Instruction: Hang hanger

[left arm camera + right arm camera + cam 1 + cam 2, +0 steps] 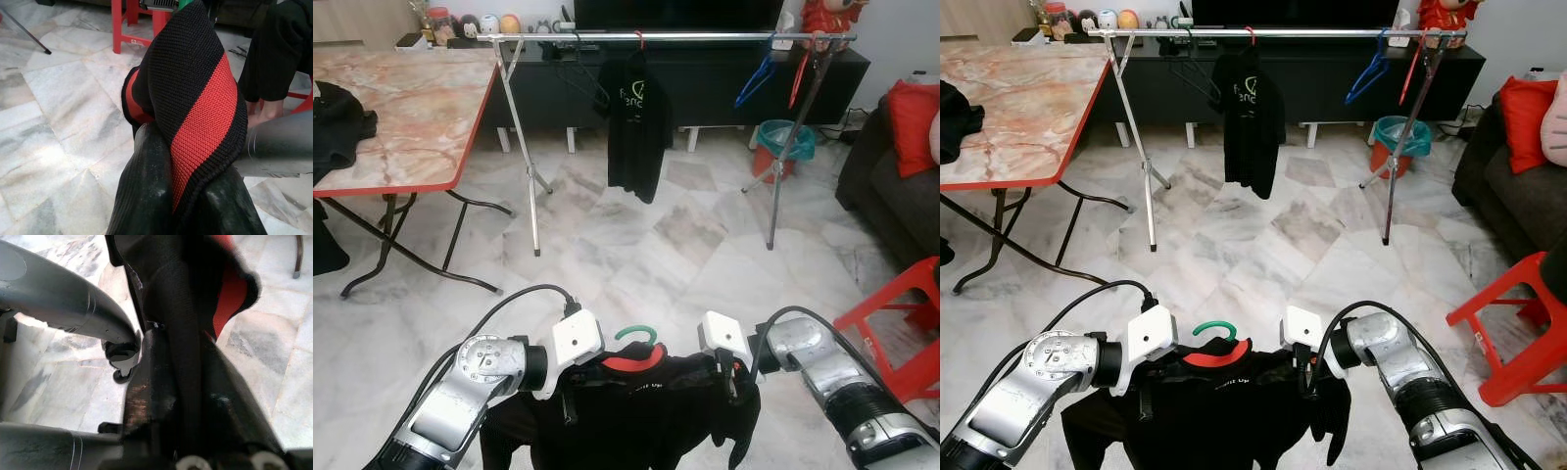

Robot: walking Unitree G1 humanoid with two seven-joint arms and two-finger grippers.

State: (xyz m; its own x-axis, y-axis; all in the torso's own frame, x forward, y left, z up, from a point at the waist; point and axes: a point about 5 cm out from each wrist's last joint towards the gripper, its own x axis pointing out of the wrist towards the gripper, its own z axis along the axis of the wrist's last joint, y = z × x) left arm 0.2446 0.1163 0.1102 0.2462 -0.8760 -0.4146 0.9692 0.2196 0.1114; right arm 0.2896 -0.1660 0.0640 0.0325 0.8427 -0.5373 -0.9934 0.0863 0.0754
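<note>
Both arms are raised low in front of the robot, carrying a black shirt (pixel 636 411) with a red collar on a green hanger (pixel 636 335) whose hook stands up between the wrists. The left hand (pixel 188 205) is clamped on the shirt's left shoulder, black-and-red knit pinched between its fingers (pixel 146 196). The right hand (pixel 188 396) is clamped on the right shoulder, fabric squeezed between its fingers (pixel 146 391). Well ahead across the marble floor (pixel 656 245) stands a rack (pixel 666 37) holding another black shirt (pixel 634 122) and bare hangers (pixel 756 80). A tabletop (pixel 411 108) lies to the left, a red stool (pixel 901 313) to the right.
</note>
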